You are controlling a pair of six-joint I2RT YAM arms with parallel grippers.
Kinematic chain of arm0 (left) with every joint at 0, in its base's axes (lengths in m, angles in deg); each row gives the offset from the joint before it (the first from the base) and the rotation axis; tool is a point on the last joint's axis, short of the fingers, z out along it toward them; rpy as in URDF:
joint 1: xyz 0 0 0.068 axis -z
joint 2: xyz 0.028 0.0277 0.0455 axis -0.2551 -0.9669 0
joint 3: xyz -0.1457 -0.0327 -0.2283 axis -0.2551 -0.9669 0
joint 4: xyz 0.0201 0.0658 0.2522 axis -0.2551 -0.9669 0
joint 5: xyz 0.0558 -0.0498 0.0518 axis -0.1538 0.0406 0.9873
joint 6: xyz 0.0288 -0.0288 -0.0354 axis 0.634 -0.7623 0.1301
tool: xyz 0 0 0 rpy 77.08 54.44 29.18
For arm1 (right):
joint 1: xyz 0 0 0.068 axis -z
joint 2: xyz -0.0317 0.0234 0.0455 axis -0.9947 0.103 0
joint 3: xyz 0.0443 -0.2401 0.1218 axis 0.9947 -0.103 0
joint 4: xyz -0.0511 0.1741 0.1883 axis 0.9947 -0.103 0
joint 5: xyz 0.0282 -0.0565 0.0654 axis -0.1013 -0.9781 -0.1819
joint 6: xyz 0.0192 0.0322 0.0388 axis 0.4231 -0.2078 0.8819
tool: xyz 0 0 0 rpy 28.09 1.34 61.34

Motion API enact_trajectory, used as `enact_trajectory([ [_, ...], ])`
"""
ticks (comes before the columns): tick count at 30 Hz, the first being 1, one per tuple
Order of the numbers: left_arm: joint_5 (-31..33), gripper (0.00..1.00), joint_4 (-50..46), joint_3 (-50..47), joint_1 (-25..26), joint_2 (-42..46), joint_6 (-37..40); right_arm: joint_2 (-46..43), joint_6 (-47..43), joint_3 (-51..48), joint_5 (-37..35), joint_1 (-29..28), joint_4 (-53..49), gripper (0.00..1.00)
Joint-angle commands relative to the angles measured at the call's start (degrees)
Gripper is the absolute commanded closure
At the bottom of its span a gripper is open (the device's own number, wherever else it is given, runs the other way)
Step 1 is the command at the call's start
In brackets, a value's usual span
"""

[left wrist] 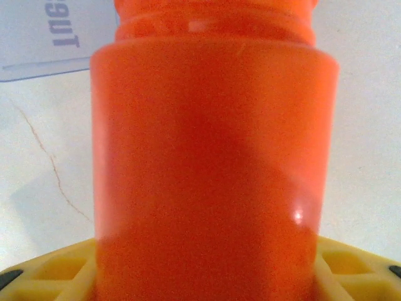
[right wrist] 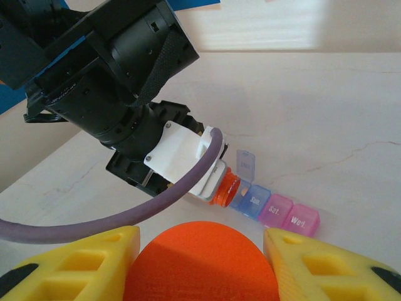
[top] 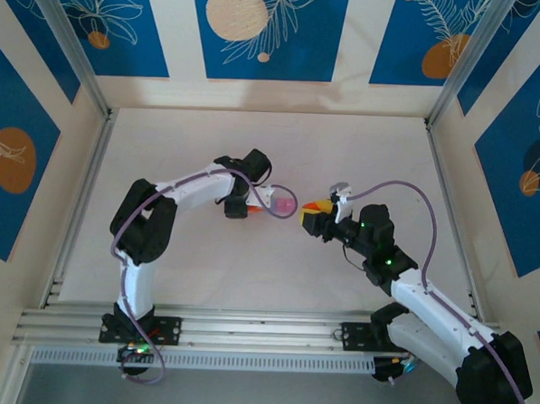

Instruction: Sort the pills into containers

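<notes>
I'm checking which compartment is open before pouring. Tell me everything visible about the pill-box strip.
The pill-box strip is a row of joined translucent plastic sections, blue at one end, then purple and pink, with white day labels on the shut lids. It lies flat on the table. The blue end section's lid stands flipped up; the rest are shut. An orange bottle has its mouth right at that open section; contact is unclear.
</notes>
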Motion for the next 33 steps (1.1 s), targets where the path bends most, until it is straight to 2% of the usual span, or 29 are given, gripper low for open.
enact_trajectory([
  [1,3.27,1.00,-0.21,1.29,0.88,-0.59,2.08,-1.00,0.80,-0.55,-0.38,0.37,0.22,0.70],
  [17,11.47,1.00,3.35,-0.53,3.49,-0.88,6.89,-0.96,0.96,-0.55,0.10,0.37,0.29,0.70],
  [33,14.27,1.00,4.84,-1.18,3.89,-1.18,9.61,-0.86,1.14,-0.55,0.34,0.28,0.40,0.70],
])
